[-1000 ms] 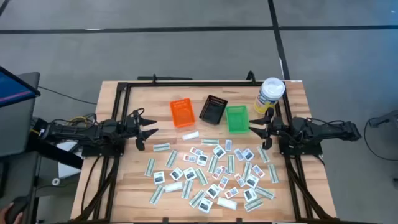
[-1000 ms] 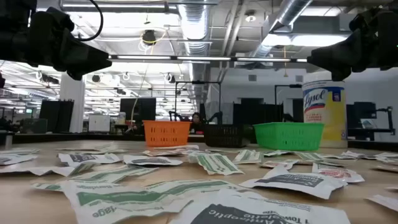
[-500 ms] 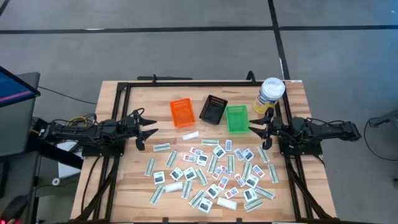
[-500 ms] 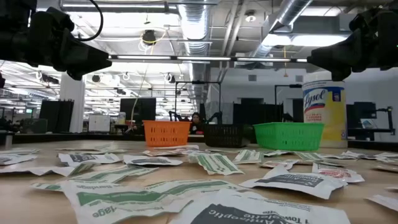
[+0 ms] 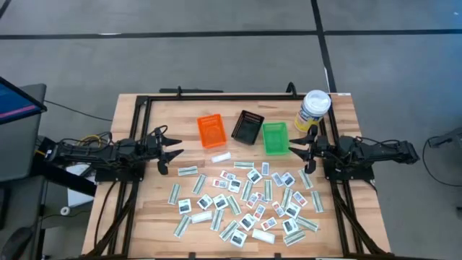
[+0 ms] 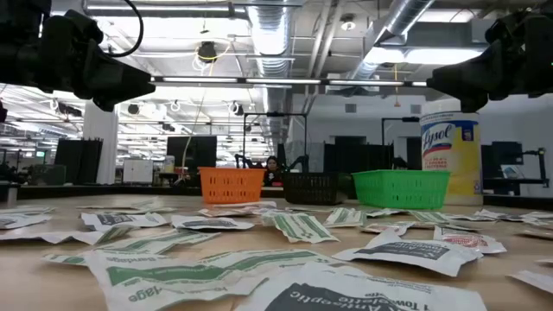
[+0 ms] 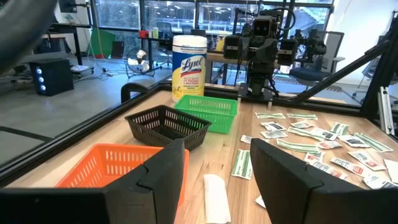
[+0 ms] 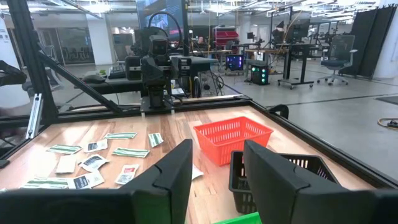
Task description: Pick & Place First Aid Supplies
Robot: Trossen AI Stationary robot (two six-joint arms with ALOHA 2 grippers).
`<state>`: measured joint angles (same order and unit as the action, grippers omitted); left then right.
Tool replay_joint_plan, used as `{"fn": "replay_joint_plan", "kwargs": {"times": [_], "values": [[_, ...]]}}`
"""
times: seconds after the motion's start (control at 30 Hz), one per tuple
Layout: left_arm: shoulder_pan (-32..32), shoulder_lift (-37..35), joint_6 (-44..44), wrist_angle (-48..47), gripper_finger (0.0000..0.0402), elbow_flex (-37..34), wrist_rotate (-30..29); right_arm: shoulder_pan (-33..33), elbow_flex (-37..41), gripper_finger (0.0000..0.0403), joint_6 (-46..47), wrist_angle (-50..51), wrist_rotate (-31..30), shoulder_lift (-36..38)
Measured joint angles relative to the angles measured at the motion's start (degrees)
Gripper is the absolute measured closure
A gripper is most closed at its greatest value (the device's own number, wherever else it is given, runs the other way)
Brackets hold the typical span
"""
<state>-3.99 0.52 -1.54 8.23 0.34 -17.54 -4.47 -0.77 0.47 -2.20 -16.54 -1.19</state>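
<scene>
From overhead I see the left gripper (image 5: 173, 153) at the table's 9 o'clock edge, raised off the wood, its fingers spread apart with nothing between them. The right gripper (image 5: 297, 153) sits opposite at 3 o'clock, also off the surface, fingers parted and empty, just beside the green bin (image 5: 274, 137).

The first aid supplies (image 5: 249, 198) lie scattered flat across the table from its centre toward 6 o'clock, squarish white packets mixed with long pale-green strips, and 1 white packet (image 5: 221, 157) lies apart near the orange bin (image 5: 211, 131).

3 bins line up toward 12 o'clock: orange, then the black bin (image 5: 247, 127), then green. The yellow canister (image 5: 313, 110) stands upright at about 1 o'clock, near the green bin.
</scene>
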Motion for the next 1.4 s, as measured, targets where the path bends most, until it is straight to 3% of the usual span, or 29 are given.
{"fn": "replay_joint_plan", "kwargs": {"times": [1.13, 1.4], "values": [[0.0, 0.0, 0.0, 1.0, 0.0216, 0.0, 0.0, 0.0, 0.0, 0.0268, 0.0, 0.0, 0.0, 0.0], [0.0, 0.1, -4.2, 2.7, 0.0216, 0.0, 0.1, 0.0, 0.0, 0.0268, 0.0, 0.0, 0.0, 0.0]]}}
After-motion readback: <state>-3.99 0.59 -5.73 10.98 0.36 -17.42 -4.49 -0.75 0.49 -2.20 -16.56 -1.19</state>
